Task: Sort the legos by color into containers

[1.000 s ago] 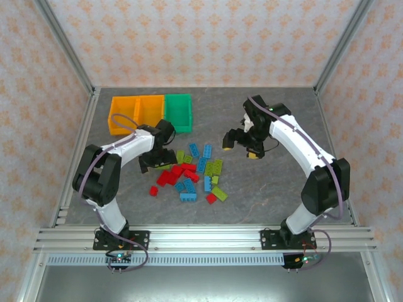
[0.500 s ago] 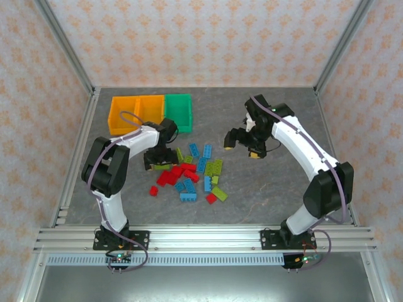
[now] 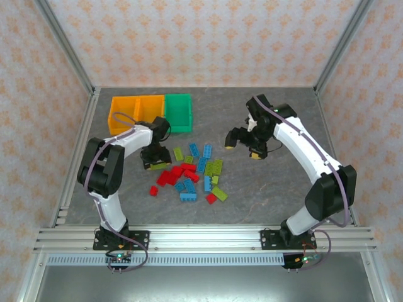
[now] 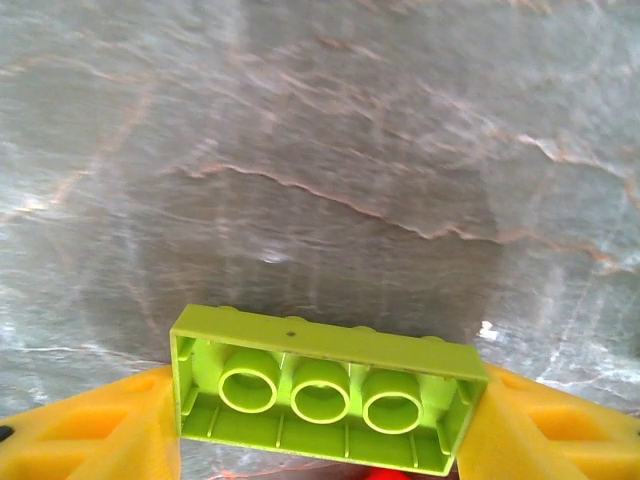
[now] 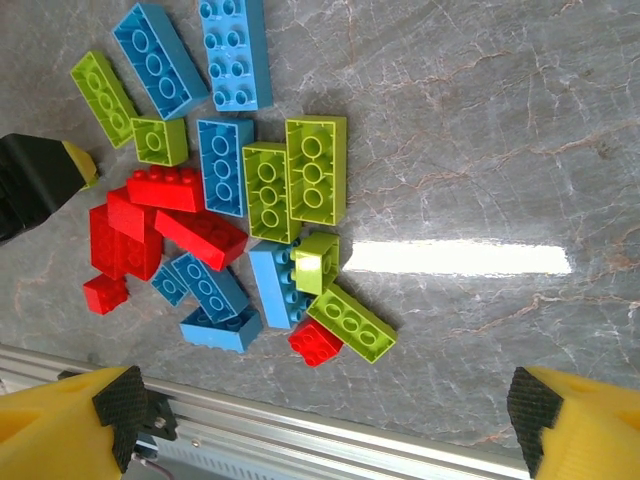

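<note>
My left gripper [image 4: 320, 432] is shut on a lime green brick [image 4: 320, 385], held underside towards the camera between the yellow pads [image 4: 90, 440] just above the grey table. In the top view the left gripper [image 3: 155, 161] sits at the left edge of the pile of red, blue and lime legos [image 3: 192, 173]. The two orange-yellow bins [image 3: 124, 114] [image 3: 150, 108] and the green bin [image 3: 179, 112] stand in a row behind it. My right gripper [image 3: 242, 141] hangs open, high and to the right of the pile [image 5: 230, 190], with nothing between its fingers.
An aluminium rail [image 5: 330, 440] runs along the table's near edge. Frame posts and patterned walls enclose the table [image 3: 277, 189]. Bare grey surface lies right of the pile and in front of it.
The left wrist has shifted a little back and left at the pile's edge with the lime brick in its grip, and its elbow has swung. The right arm has barely moved.
</note>
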You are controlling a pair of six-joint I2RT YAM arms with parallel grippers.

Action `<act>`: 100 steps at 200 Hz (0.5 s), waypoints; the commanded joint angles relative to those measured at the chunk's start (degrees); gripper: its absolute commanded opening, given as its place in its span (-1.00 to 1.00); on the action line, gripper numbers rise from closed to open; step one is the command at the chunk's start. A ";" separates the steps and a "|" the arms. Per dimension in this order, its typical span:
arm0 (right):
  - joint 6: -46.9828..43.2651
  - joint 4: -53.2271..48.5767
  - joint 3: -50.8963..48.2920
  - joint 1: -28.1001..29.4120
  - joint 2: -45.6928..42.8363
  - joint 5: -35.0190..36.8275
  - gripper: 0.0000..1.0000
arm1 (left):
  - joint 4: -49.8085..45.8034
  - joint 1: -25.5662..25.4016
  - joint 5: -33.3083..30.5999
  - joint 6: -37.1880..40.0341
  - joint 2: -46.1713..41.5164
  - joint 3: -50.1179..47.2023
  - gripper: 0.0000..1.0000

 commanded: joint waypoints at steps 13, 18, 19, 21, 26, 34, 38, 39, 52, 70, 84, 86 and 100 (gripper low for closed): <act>3.32 2.23 1.50 0.09 -2.69 0.64 0.90 | -2.94 5.28 1.70 -1.86 -9.19 4.15 0.23; 3.71 2.50 1.40 0.10 -2.75 0.68 0.90 | -3.51 6.27 1.53 -1.86 -10.07 5.44 0.23; 3.78 2.64 1.39 0.12 -2.76 0.68 0.90 | -3.65 6.47 1.50 -1.86 -10.26 5.70 0.24; 3.87 2.86 1.32 0.13 -2.66 0.68 0.90 | -3.84 6.98 1.41 -1.86 -10.50 6.29 0.24; 4.22 3.18 1.29 0.13 -2.58 0.68 0.90 | -4.34 8.11 1.16 -1.84 -11.03 7.76 0.23; 4.72 3.60 1.21 0.11 -2.40 0.68 0.90 | -4.96 10.08 0.81 -1.86 -11.32 10.21 0.23; 4.86 3.79 1.20 0.12 -2.26 0.68 0.90 | -5.15 11.13 0.61 -1.98 -11.30 11.51 0.23; 4.97 3.81 1.20 0.08 -2.25 0.68 0.90 | -5.13 11.32 0.56 -2.01 -11.22 11.81 0.23; 5.48 4.19 1.28 0.08 -1.83 0.90 0.89 | -4.70 14.49 -0.30 -2.34 -9.89 16.04 0.24; 6.26 4.43 1.39 0.13 -1.57 1.75 0.90 | -4.47 17.81 -2.56 -2.21 -5.35 23.48 0.24; 6.77 4.62 1.51 0.13 -1.32 2.17 0.89 | -4.19 19.89 -4.04 -3.14 -0.34 29.19 0.24; 6.81 4.58 1.50 0.13 -1.29 2.24 0.90 | -4.15 20.11 -4.15 -3.28 0.32 30.13 0.24; 7.09 4.04 2.03 0.10 -0.98 2.37 0.90 | -4.04 21.53 -4.78 -4.33 6.37 35.91 0.24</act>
